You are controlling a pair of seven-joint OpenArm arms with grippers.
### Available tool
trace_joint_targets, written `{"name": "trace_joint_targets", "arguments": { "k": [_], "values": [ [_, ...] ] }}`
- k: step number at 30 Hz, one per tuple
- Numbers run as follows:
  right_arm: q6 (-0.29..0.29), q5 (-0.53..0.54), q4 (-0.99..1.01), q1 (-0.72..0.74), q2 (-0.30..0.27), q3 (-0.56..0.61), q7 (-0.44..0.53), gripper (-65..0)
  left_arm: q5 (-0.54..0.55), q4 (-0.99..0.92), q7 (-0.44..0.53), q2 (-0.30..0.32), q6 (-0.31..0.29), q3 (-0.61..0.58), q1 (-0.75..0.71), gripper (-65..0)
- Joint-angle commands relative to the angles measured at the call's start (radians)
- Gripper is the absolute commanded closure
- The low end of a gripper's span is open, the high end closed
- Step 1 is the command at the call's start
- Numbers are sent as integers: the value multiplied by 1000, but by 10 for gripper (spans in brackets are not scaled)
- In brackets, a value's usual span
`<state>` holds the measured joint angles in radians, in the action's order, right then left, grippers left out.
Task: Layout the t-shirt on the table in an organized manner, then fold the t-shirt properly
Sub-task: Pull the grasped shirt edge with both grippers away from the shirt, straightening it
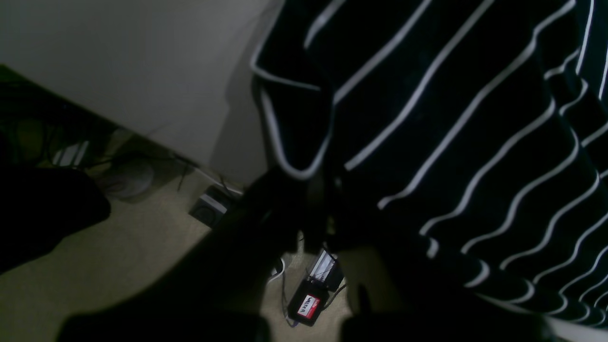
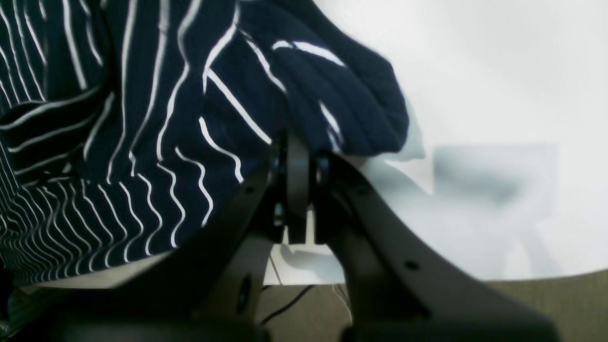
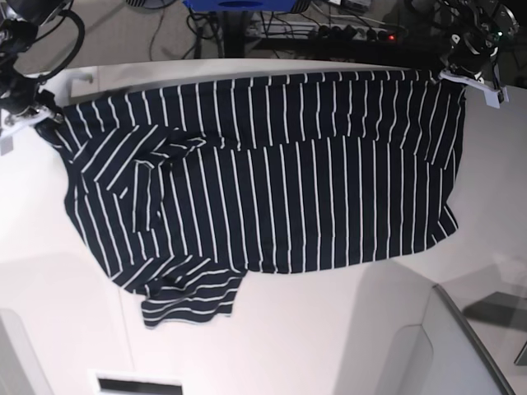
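Base view shows the t-shirt (image 3: 272, 181) stretched long-axis across the far side of the table (image 3: 329, 329), its two far corners clamped in closed jaws, left gripper (image 3: 461, 72) and right gripper (image 3: 37, 115), body spreading toward the near edge.

Dark navy t-shirt (image 3: 272, 181) — thin white stripes, white table (image 3: 329, 329), black claw (image 2: 299, 156) — right arm
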<state>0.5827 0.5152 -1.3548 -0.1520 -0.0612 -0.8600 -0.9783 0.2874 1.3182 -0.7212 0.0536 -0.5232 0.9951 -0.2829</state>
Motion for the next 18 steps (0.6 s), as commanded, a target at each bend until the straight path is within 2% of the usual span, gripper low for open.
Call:
{"name": "trace_joint_targets", "arguments": {
  "k": [1,6,11,18],
  "values": [
    [-5,4,-24,-8,-16,-9,26,-2,-14,16,21,18,13,-6,-3,0],
    [-5,10,-25,-57,-12,-14,28,-2,-18,22,21,19,13,-54,-3,0],
    [-5,10,-27,-77,8,-67,28,-2,-18,24,22,19,13,-54,-3,0],
    [-5,7,-27,-73,8,-67,28,-2,-18,22,22,21,13,-52,-2,0]
  ]
}}
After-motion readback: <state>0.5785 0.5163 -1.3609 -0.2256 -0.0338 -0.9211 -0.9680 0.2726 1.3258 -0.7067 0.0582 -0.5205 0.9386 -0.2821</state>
